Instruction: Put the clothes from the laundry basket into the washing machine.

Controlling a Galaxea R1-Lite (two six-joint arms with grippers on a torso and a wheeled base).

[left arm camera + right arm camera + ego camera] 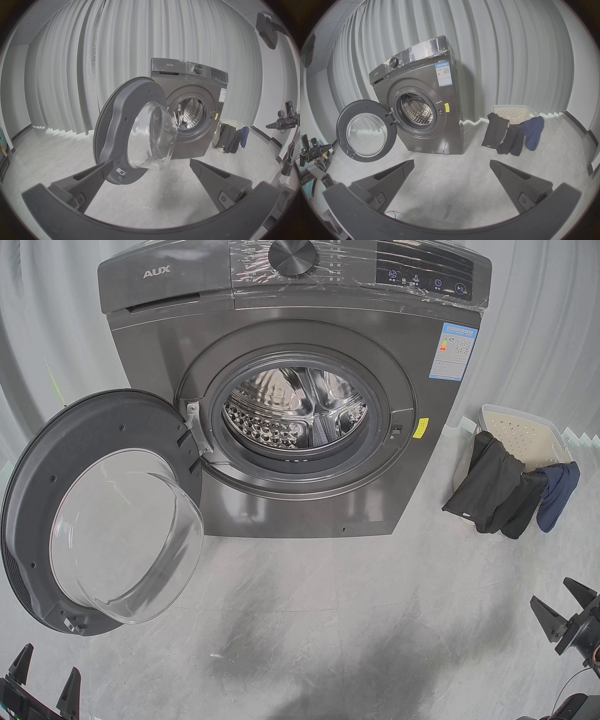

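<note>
The washing machine point(156, 346) stands at the far centre of the scene with its door point(100, 509) swung fully open to the left and the drum point(294, 405) exposed. The laundry basket point(525, 434) sits on the floor point(325, 615) just right of the machine. Two black garments point(490, 490) are draped over its near rim, and a navy garment point(559, 487) hangs beside them on the right, touching the nearer black one. The left end effector point(50, 660) is at the near left and the right end effector point(554, 593) at the near right. Both have their fingers spread and carry nothing, and both are well apart from the clothes. No garment has been loaded yet. Several faults are likely from this state. The garments overlap, so a grasp on one may lift or drag its neighbour, which could then drop to the floor in transit. The basket looks light, and a pull on cloth hooked over its rim may tip or slide it. A long hanging garment may trail on the floor or catch on the door rim, leaving part outside the drum. The open door projects toward the left arm, so a wide swing on that side risks a collision.
</note>
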